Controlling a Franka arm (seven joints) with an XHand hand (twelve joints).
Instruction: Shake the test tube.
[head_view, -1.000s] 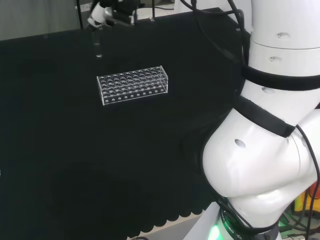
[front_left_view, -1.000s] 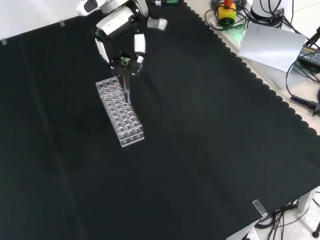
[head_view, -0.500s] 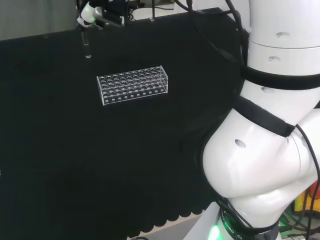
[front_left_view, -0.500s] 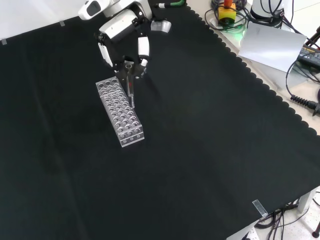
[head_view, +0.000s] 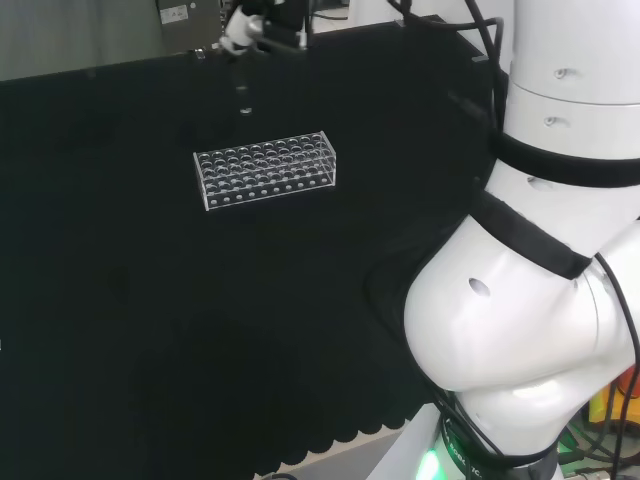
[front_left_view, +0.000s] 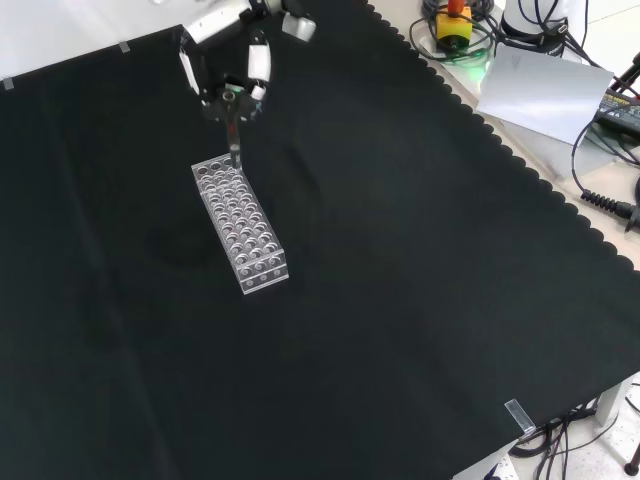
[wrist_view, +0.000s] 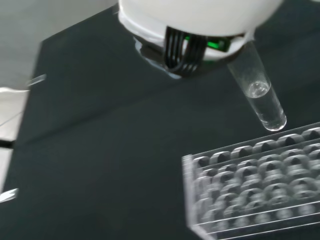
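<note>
Front view, left to right. Upper left: hand (front_left_view: 225, 72) coming in from the top edge, fingers (front_left_view: 258, 62) curled down and pinched on the mouth of a clear test tube (front_left_view: 233, 135). Tube hanging close to upright, lifted clear of the bench, lower end just above the far end of the clear test tube rack (front_left_view: 241, 223); not seated in any well as far as can be judged. Rack flat on the black cloth (front_left_view: 400, 300), long axis running toward the camera, wells apparently empty. Right of that, bare cloth out to the scalloped edge; cables and a sheet of paper (front_left_view: 540, 90) beyond, off the work area. Head view: rack (head_view: 266, 168) mid-cloth, tube (head_view: 244, 95) a faint streak above and behind it, hand (head_view: 262, 22) at the top edge, white arm links (head_view: 540, 300) at the right. Wrist view: tube's rounded end (wrist_view: 262, 102) near the rack's corner (wrist_view: 250, 190) but apart from it, a small amount of clear liquid seemingly inside. Progress, as a judgement: pickup done, tube aloft and clamped, so in the shaking phase. Remaining: finishing the shake, then probably setting the tube back in a well.
</note>
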